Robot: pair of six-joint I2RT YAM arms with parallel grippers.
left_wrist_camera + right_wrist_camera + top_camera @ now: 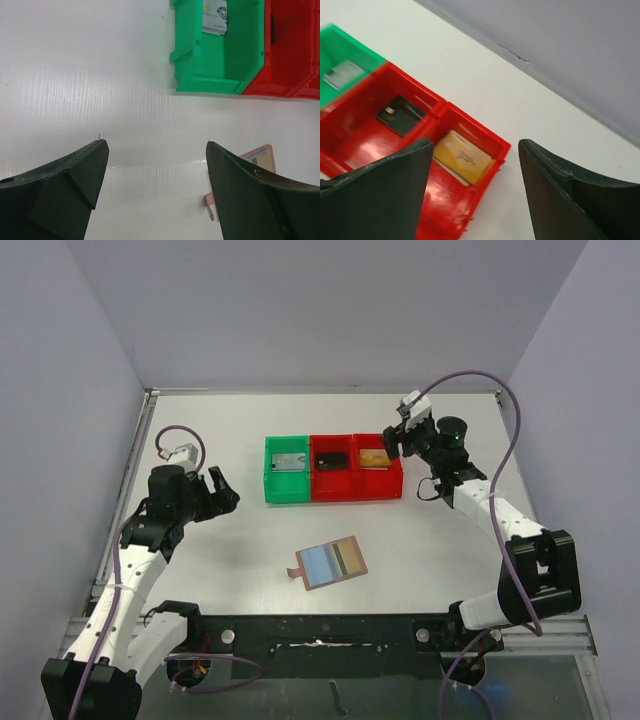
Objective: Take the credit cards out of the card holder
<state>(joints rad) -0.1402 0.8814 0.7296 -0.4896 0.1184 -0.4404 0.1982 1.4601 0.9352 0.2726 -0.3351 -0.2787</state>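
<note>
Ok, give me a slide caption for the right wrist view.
Open right pincer hovering above a flat gold card lying in the end red plastic bin.

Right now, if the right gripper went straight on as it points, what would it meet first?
Most likely nothing close by: it points almost level and would pass above the gold card in the rightmost red bin, framed by the right gripper; depth is uncertain.

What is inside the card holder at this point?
The card holder lies open, showing light-blue lining and dark and tan strips beside it. Whether any card sits tucked in a pocket cannot be told.
</note>
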